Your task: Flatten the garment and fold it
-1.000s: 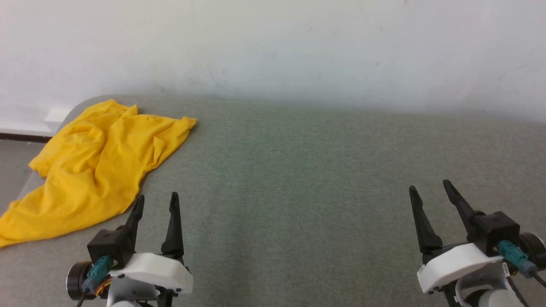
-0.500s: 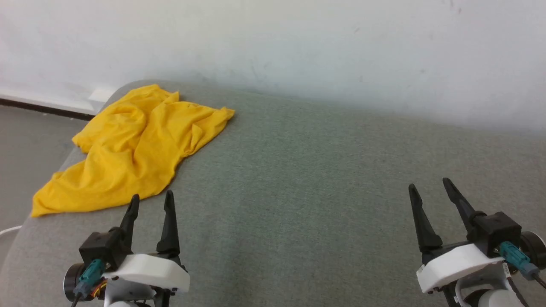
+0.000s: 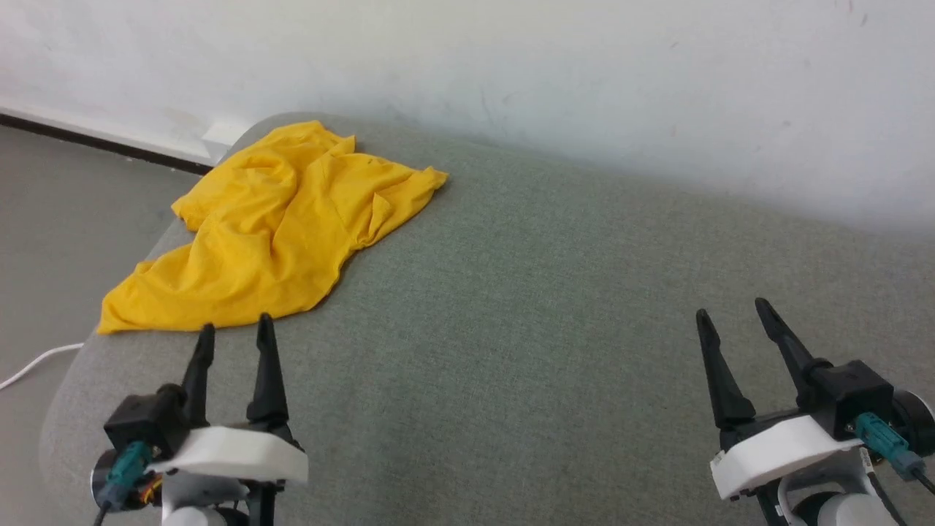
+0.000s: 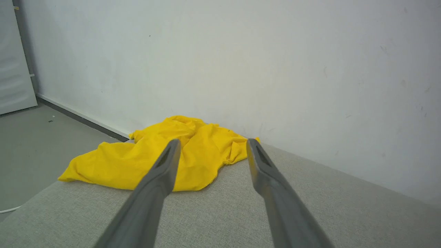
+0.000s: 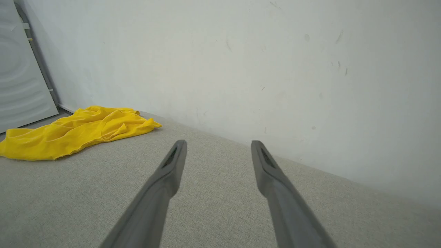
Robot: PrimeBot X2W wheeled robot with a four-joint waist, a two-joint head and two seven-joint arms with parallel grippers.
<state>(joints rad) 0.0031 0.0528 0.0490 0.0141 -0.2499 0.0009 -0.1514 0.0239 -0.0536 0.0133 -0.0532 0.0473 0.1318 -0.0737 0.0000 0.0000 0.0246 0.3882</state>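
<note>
- The pale wall [image 3: 511, 58] runs across the top of the head view, with grey floor [image 3: 66, 212] at the far left.
- The table [image 3: 511, 329], covered in grey-green woven cloth, fills the middle and bottom of that view. Its rounded corner is at the upper left.
- The garment [image 3: 285, 226] lies crumpled at that upper-left corner. It is rumpled into soft ridges, with one pointed corner reaching right and a long hem drawn out toward the lower left.
- Its left side sits right at the table's rounded edge and may droop over it; this angle does not settle that.
- The garment looks thin, light and limp. It will likely sag and bunch when lifted, drag on the woven cover instead of sliding, and pinch up in more than one layer.
- The best holds look like the two ends of the near hem: the lower-left corner and the edge below the central folds. I cannot make out a collar or sleeves in the heap.
- The left end effector [image 3: 235, 325] is at the lower left, fingers spread apart and empty, its tips just short of the near hem.
- The right end effector [image 3: 732, 308] is at the lower right, likewise spread and empty, well apart from the garment.
- A thin white cable [image 3: 36, 361] lies on the floor at the left edge.
</note>
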